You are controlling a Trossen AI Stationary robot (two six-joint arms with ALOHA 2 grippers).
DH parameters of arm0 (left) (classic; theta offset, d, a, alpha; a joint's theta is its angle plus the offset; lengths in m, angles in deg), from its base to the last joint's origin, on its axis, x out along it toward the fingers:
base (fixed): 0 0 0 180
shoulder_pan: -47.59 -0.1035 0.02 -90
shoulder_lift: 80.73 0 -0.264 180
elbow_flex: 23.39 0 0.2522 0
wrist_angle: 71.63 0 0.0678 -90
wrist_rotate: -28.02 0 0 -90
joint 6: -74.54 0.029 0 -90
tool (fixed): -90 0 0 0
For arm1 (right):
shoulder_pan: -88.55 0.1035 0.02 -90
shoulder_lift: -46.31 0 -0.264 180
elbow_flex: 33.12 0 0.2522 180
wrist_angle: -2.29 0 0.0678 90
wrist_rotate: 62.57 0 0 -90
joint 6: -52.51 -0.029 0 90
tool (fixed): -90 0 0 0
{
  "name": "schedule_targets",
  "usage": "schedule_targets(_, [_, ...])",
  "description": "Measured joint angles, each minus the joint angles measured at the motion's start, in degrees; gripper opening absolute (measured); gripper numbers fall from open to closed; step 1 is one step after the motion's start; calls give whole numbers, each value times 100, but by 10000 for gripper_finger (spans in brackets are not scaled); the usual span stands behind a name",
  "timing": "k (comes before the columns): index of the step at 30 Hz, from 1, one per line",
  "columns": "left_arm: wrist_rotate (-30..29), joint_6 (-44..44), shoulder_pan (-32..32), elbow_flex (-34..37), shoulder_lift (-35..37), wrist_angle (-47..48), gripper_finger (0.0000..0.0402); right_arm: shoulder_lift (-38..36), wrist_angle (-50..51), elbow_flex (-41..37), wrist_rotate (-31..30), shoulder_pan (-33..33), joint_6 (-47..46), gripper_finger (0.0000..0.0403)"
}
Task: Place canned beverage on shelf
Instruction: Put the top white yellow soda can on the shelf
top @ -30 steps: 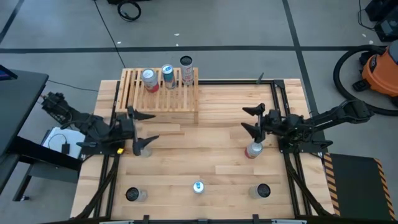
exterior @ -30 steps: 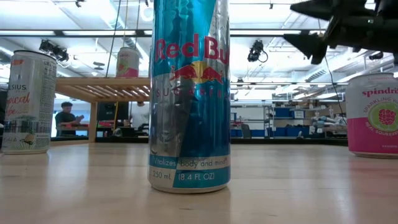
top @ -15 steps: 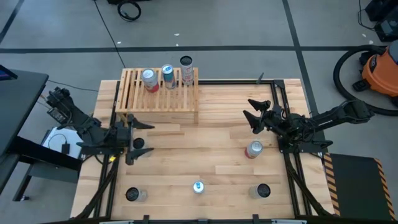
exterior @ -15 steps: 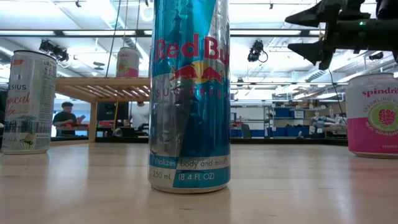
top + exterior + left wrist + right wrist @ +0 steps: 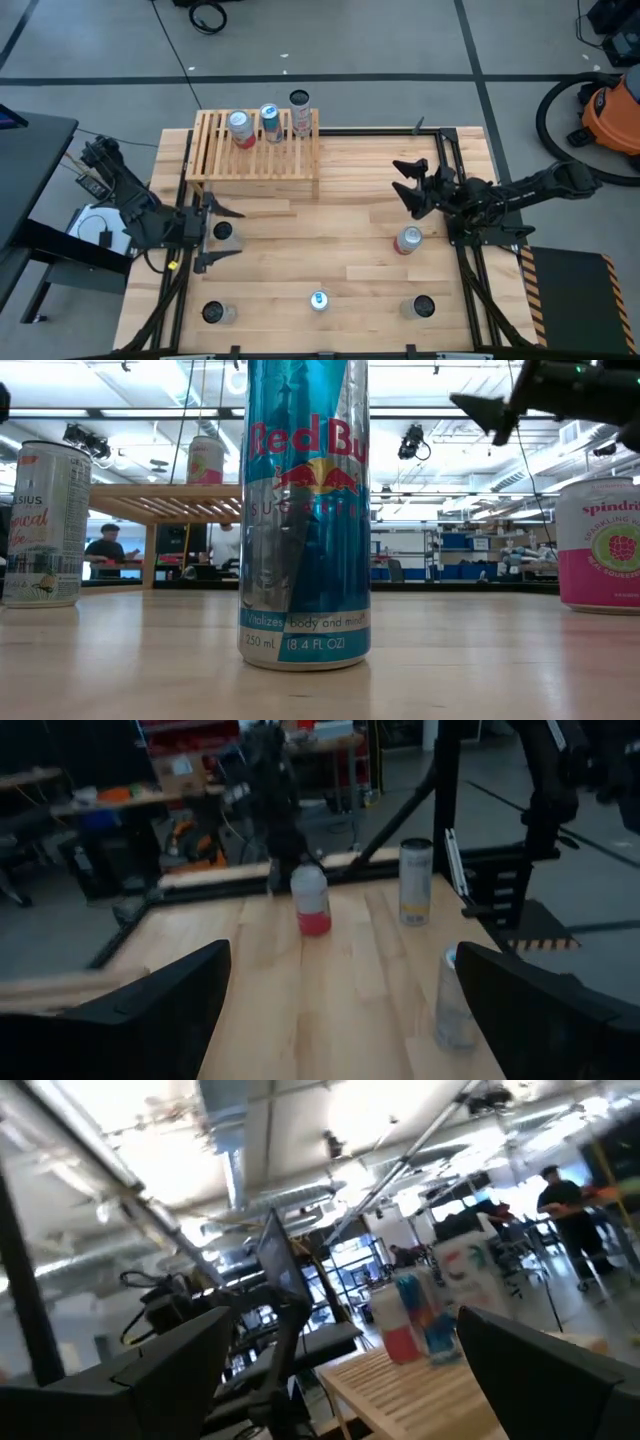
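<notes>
The shelf [image 5: 256, 150], a pale slatted rack, stands at the table's far left with three cans [image 5: 270, 122] upright on its slats. My left gripper [image 5: 218, 236] is open at the table's left side, level, touching nothing. From above, a dark-topped can [image 5: 222, 232] standing on the table shows between its fingers. The left wrist view [image 5: 342, 960] has cans farther off between them. My right gripper [image 5: 404, 181] hangs open and empty at the right, tipped upward, facing the shelf [image 5: 420, 1390]. A pink can [image 5: 408, 240] stands on the table near it.
A blue Red Bull can [image 5: 305, 510] stands at the near edge's middle [image 5: 318, 300]. Two more cans stand at the near left [image 5: 215, 313] and near right [image 5: 421, 307]. Black frame rails [image 5: 465, 270] run along both table sides. Bare planks lie between the arms.
My left gripper has swung toward the table's near edge and a little toward its left edge, turning as it went, and stays open. My right gripper has risen and tipped a little further upward, also still open. No can has moved.
</notes>
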Motion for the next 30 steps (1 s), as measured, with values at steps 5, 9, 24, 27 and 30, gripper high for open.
schedule_targets(5, [-2,-492,-8,4,-11,449,389,265,345,540,464,0,821,399])
schedule_targets(9, [3,-598,-6,4,-20,378,389,464,398,782,465,0,1057,399])
schedule_targets(24, [32,-1984,-50,2,-22,1171,389,702,389,897,466,0,759,399])
schedule_targets(27, [41,-2426,-83,2,-22,1458,389,702,390,897,465,0,752,399])
schedule_targets(30, [311,-2745,-80,2,-11,1786,389,702,394,897,467,0,753,399])
